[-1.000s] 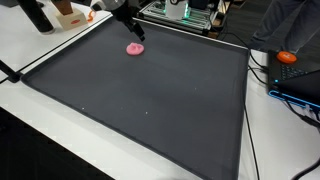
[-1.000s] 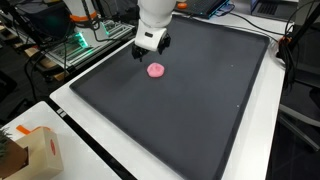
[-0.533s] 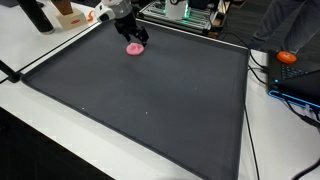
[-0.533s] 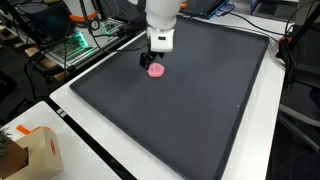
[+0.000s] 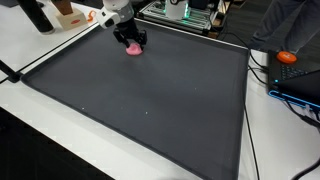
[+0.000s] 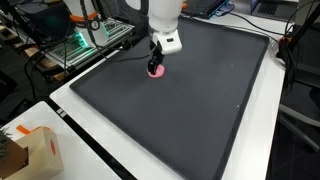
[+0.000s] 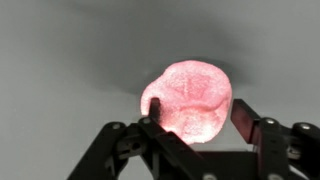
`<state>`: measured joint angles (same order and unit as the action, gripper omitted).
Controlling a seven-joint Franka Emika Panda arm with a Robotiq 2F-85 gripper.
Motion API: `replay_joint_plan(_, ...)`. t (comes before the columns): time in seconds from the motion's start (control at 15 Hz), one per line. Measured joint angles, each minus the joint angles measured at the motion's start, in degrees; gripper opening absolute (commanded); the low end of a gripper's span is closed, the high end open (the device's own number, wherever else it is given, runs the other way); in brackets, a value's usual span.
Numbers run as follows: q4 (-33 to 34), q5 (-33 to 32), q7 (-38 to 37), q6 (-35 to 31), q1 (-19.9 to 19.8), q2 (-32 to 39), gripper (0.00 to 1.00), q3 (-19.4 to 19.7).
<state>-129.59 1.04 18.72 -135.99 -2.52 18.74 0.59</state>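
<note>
Gripper (image 7: 197, 108) fingers are set astride pink lump (image 7: 190, 88) on black mat (image 5: 150, 110); pinch cannot be confirmed. Lump should be centred, squeezed gently, mat not scraped.

You've got soft, even room light on the black mat (image 5: 150, 105) in both exterior views, a pale sheen across its middle, shadows faint, diffuse. Frames are small, and clutter (image 5: 185, 12) beyond the mat's far edge goes mushy. In your wrist view the pink lump (image 7: 190, 100) on the mat blows out, glowing, edges soft; the mat around it blurs to grey, and the fingers (image 7: 247, 118) read as near-black silhouettes.
</note>
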Motion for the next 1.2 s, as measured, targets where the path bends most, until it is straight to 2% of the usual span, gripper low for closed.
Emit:
replay_joint_plan(0.4,0.0,-1.3,2.8,-0.1,-0.4,-0.3,0.02,0.0)
replay_joint_plan(1.2,0.0,-2.5,4.0,-0.1,-0.4,-0.4,0.01,-0.3)
